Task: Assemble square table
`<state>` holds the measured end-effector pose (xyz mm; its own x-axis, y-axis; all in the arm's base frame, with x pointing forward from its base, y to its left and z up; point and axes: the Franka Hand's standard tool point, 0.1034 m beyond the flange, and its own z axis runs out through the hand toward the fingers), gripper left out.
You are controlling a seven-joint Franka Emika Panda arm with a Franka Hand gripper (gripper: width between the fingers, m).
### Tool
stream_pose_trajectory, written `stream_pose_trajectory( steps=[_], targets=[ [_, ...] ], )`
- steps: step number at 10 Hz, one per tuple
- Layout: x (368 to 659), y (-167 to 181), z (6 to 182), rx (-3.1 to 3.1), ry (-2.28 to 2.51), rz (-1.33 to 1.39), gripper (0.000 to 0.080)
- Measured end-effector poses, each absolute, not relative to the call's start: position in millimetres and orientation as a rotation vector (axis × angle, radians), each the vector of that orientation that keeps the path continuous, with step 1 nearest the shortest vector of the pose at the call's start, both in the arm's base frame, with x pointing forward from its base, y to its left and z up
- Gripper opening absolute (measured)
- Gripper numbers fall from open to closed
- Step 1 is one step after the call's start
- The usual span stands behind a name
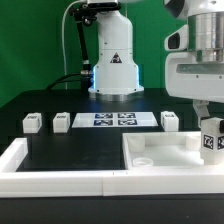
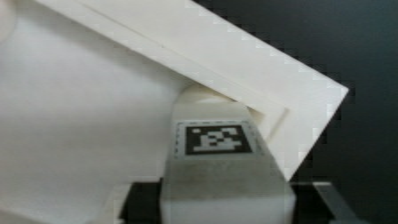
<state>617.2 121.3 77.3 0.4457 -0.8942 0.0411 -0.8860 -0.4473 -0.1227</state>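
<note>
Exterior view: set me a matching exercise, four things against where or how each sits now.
Things: 1 large white square plastic slab with round sockets; 2 thin flat white marker board; 3 long white U-shaped border wall; 4 claw.
States: A runs along the near side; B shut on a small white tagged leg block; C tucked in the wall's corner, exterior view's right; D flat between loose leg blocks.
Pairs: 1-C; 2-D; 3-A; 4-B.
</note>
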Motion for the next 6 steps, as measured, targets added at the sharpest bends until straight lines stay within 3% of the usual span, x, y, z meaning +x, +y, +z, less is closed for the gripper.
stream_pose_trajectory(
  steps=[1, 2, 3, 6],
  targets=[
    [616.9, 122.3, 77.1, -2.587, 1.621, -0.149, 0.0294],
    [616.9, 122.2, 77.1, -2.605, 1.594, -0.15, 0.049],
    [616.9, 122.4, 77.0, -2.631, 1.553, -0.152, 0.0597],
    [616.3, 124.8, 76.9, -2.792, 1.267, -0.167, 0.0647]
  ],
)
